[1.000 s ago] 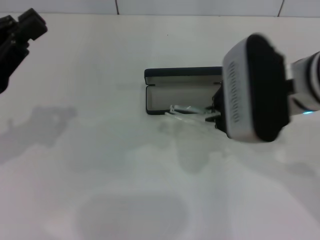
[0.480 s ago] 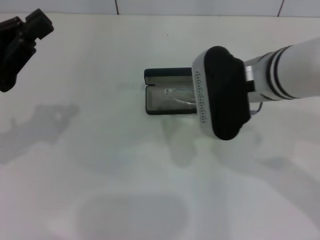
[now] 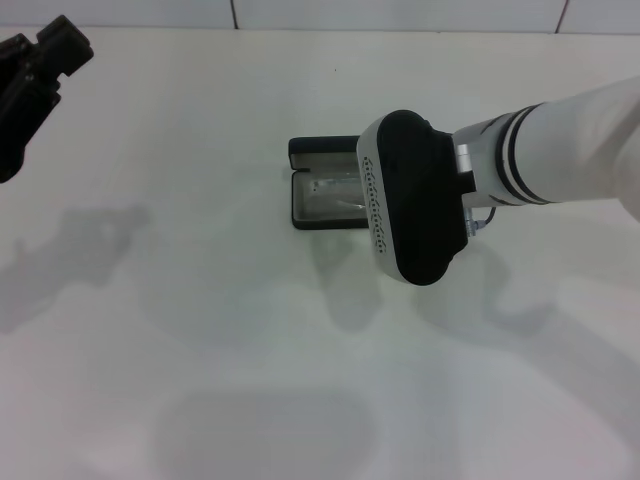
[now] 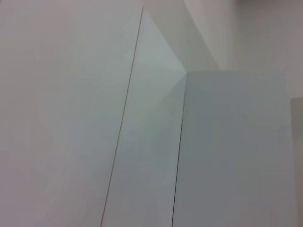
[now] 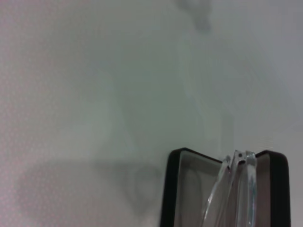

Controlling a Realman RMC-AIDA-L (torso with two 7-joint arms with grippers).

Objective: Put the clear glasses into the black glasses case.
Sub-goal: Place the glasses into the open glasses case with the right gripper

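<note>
The black glasses case (image 3: 322, 150) lies open at the table's middle, lid raised at the back and grey lining showing. The clear glasses (image 3: 336, 190) show as a faint outline inside its left half. My right arm's wrist housing (image 3: 410, 200) hangs over the case's right half and hides the right gripper beneath it. In the right wrist view the case (image 5: 171, 189) is seen end-on, with the clear glasses (image 5: 236, 182) standing between its walls. My left gripper (image 3: 35, 75) is parked at the far left back, well away from the case.
The white table (image 3: 200, 330) carries the arms' shadows. A tiled wall edge (image 3: 400, 15) runs along the back. The left wrist view shows only pale flat panels (image 4: 142, 142).
My right arm has swung left over the case. The glasses, which hung at the case's front edge, now sit inside it. The left arm has barely shifted.
</note>
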